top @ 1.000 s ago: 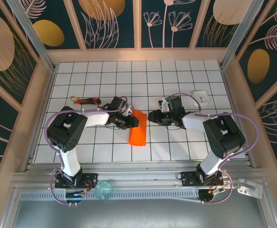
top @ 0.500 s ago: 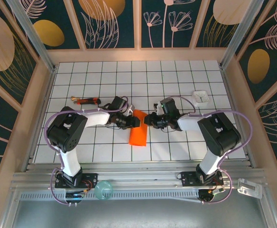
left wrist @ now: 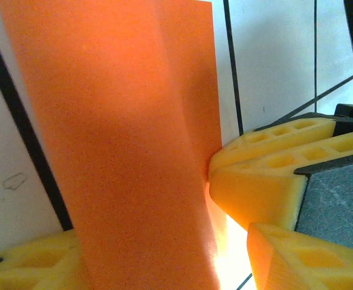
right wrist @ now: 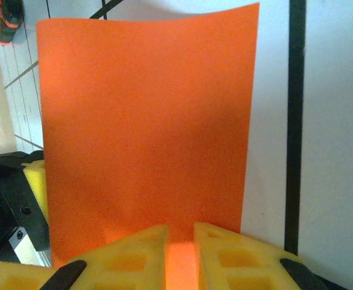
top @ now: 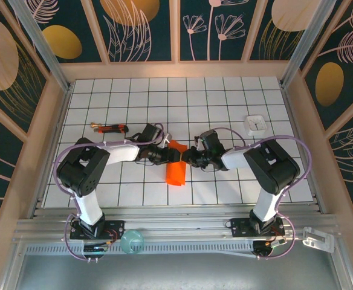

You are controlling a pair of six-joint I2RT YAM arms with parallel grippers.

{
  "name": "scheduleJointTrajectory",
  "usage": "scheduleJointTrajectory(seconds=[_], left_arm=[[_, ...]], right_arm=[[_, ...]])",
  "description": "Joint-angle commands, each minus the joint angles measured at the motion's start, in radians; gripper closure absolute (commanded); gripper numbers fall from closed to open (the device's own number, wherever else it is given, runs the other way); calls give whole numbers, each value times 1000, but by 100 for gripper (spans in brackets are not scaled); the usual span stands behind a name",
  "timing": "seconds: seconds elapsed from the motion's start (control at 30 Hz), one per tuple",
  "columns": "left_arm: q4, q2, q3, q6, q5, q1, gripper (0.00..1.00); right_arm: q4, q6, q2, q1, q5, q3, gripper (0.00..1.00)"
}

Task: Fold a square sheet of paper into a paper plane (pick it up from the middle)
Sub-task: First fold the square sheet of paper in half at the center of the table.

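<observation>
While my right gripper [right wrist: 181, 235] pinches the folded orange-red paper sheet [top: 176, 174] and my left gripper [top: 167, 156] stands open around it, best grip firmly at the crease.

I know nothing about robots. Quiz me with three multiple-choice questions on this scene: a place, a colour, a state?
1. The orange paper lies: A between the two arms' fingers; B in the far right corner; C at the near edge.
2. The fingers are: A blue; B yellow; C green.
3. The left fingers stand: A clamped shut; B wide apart; C folded away.

Answers: A, the top view shows it mid-table between them. B, both wrist views show yellow. B, they straddle the paper with a wide gap.
</observation>
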Motion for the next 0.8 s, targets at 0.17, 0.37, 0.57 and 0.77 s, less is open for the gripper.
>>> scheduleJointTrajectory(seconds=[0.17, 0.37, 0.57, 0.77], left_arm=[[-133, -39, -51, -19, -172, 9, 33], [-178, -11, -23, -14, -218, -12, 36], [-154, -20, -26, -39, -195, -23, 46], [-108, -32, -48, -54, -169, -21, 54]], right_arm=[[51, 53, 48, 28, 51, -18, 83], [53, 56, 61, 31, 51, -10, 85], [50, 60, 61, 34, 56, -4, 85], [22, 35, 33, 31, 55, 13, 83]])
